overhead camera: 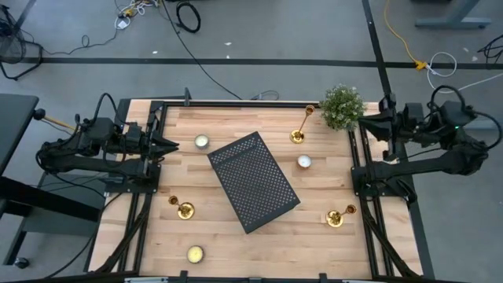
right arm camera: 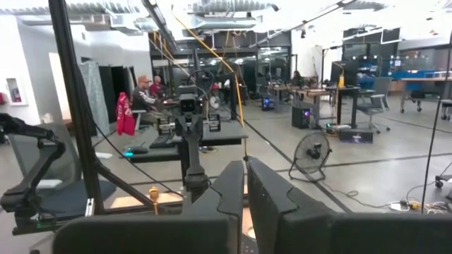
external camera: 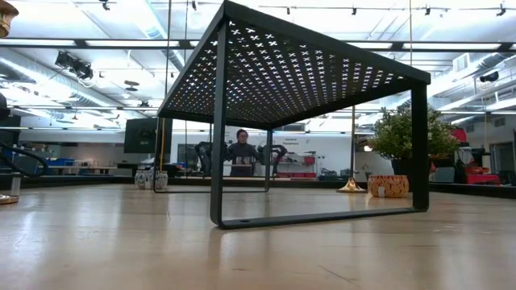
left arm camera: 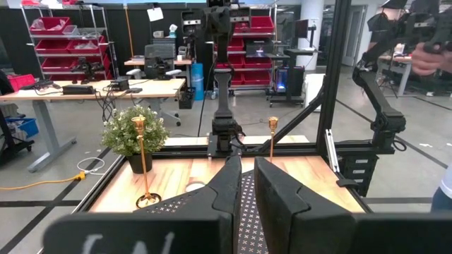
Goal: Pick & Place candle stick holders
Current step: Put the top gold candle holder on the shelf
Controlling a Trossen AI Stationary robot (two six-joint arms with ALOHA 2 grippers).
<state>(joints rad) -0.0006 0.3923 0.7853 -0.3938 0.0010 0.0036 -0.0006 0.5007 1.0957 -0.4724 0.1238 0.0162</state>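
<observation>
No text, label or number can be read anywhere

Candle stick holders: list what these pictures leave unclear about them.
- Low view: one candle stick holder base shows far off behind the black mesh stand; its stem is hard to trace.
- Low view: another holder's cup is cut by the picture's edge.
- High view: all three holders are too small to tell whether the cups hold anything.
</observation>
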